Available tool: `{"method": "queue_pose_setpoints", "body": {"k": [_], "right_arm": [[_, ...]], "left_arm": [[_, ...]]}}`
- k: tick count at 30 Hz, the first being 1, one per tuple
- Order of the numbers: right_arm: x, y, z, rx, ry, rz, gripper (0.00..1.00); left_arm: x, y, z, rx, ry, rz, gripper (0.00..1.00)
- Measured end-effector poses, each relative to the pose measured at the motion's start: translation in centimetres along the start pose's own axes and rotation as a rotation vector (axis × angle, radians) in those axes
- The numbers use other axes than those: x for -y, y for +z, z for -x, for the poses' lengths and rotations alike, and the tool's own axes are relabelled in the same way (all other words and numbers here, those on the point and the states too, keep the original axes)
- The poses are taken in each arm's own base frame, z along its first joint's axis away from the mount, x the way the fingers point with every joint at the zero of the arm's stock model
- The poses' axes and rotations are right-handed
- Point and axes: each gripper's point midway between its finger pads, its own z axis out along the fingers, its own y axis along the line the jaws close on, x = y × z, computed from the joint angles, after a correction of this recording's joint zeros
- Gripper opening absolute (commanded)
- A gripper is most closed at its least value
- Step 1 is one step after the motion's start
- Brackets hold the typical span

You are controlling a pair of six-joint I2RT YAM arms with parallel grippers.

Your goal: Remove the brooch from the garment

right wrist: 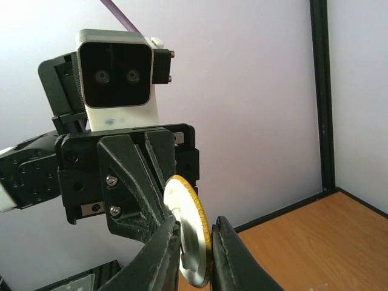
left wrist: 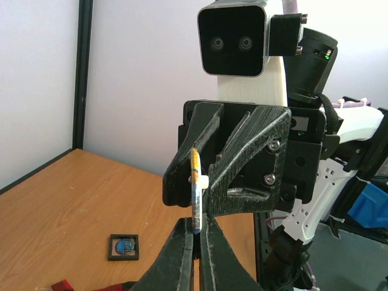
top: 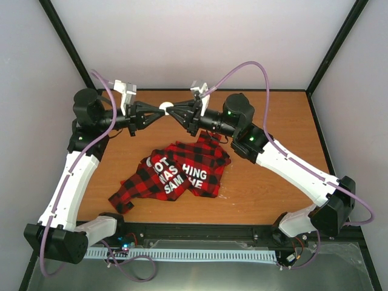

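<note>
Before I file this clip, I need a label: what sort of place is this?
Probably a robotics test cell: wooden table boxed by plain white walls and black frame posts, two robot arms bolted on.

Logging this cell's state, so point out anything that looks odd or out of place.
The brooch hangs in mid-air, off the garment, pinched by the left gripper alone. The garment lies crumpled on the table. A small black-framed square also sits there, alone.
</note>
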Motion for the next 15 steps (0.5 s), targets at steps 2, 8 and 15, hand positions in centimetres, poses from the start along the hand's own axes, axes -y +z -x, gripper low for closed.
{"method": "queue_pose_setpoints", "body": {"k": [2,8,15], "right_arm": [[0.3,0.0,-0.2,-0.007,0.004,-0.015,0.18],[1.0,0.3,-0.8,-0.039,0.022,-0.044,0.21],[1.6,1.0,-1.3,-0.071,0.036,-0.061,0.28]], "left_arm": [[-0.3,0.0,-0.2,-0.003,0.005,0.008,0.01],[-0.7,0.0,-0.6,-0.011,0.005,0.024,0.01],[-1.3,-0.1,-0.8,-0.014,0.0,0.05,0.01]]}}
